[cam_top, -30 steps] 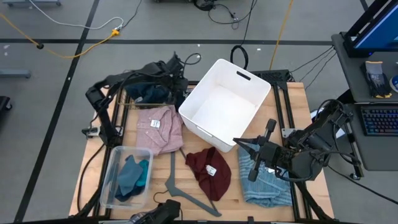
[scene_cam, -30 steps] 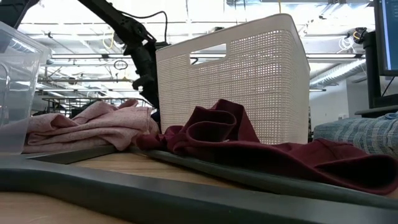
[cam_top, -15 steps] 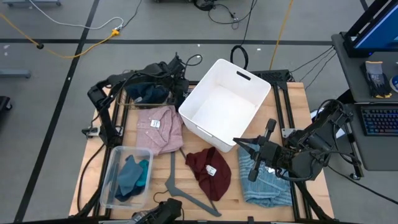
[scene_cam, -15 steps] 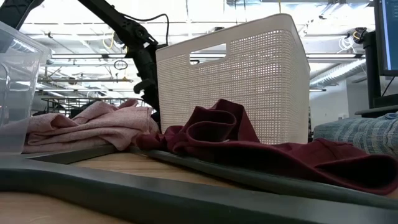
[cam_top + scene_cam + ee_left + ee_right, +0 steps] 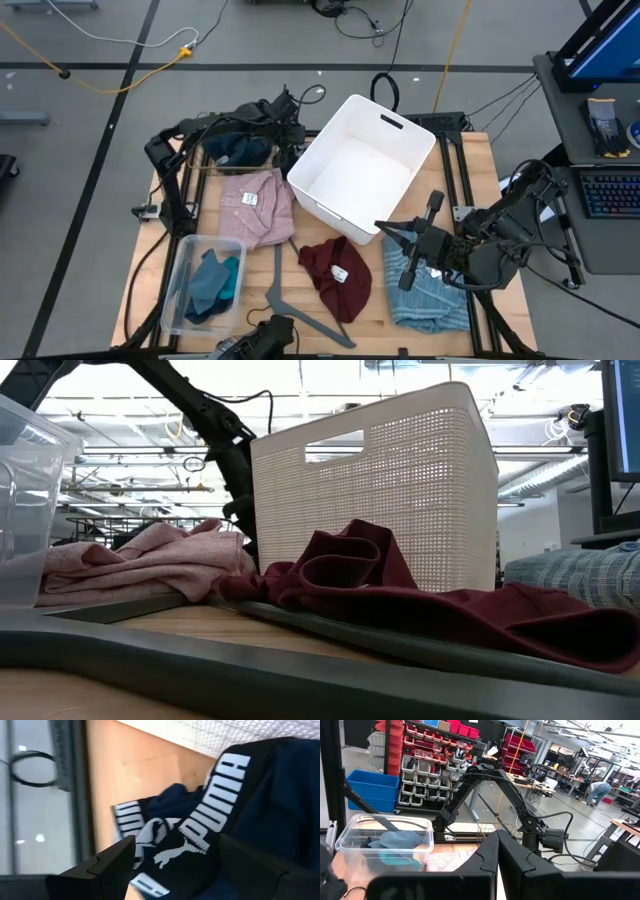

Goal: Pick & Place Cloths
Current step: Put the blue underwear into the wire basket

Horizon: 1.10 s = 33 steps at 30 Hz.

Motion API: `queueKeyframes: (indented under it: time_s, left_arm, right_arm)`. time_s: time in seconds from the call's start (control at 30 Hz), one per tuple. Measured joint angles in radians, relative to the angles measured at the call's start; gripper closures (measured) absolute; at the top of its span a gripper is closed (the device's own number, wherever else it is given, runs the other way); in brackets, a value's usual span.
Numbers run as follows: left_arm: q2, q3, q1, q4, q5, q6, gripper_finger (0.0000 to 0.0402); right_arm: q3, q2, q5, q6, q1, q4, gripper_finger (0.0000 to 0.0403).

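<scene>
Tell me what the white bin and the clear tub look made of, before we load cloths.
White bin: seems rigid moulded plastic, matte, its wall a fine perforated grid with a cut handle slot. Clear tub: looks like glossy transparent plastic; the teal pieces show through its walls.

arms: 2, dark, jointed | cables: black, looped along links | tool fingers: matte black, angular
</scene>
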Motion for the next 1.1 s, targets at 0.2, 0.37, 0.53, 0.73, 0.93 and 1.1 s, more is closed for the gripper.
queueKeyframes:
  time_s: [0.2,0.37,0.53,0.73,0.93,1.1]
  left_arm:
    - [0.034,0.001,-0.003,-0.008,0.021,-0.005,0.0117]
    - [0.029,0.000,-0.006,-0.007,0.017,0.020,0.0122]
    - [0.030,0.000,-0.007,-0.007,0.018,0.034,0.0183]
    - [0.030,0.000,-0.007,-0.003,0.012,0.034,0.0310]
    - [0.031,0.033,-0.005,-0.009,-0.056,-0.030,0.0391]
    - [0.031,0.122,-0.006,-0.064,-0.108,-0.036,0.0398]
  right_arm:
    - [0.000,0.000,0.000,0.001,-0.018,0.002,0.0403]
    - [0.000,0.000,0.000,0.002,-0.030,0.002,0.0403]
    - [0.000,0.000,0.000,0.001,-0.032,0.002,0.0403]
    - [0.000,0.000,0.000,0.007,-0.032,0.002,0.0403]
    - [0.000,0.000,-0.001,0.007,-0.032,0.002,0.0403]
    - [0.000,0.000,-0.003,0.007,-0.032,0.002,0.0403]
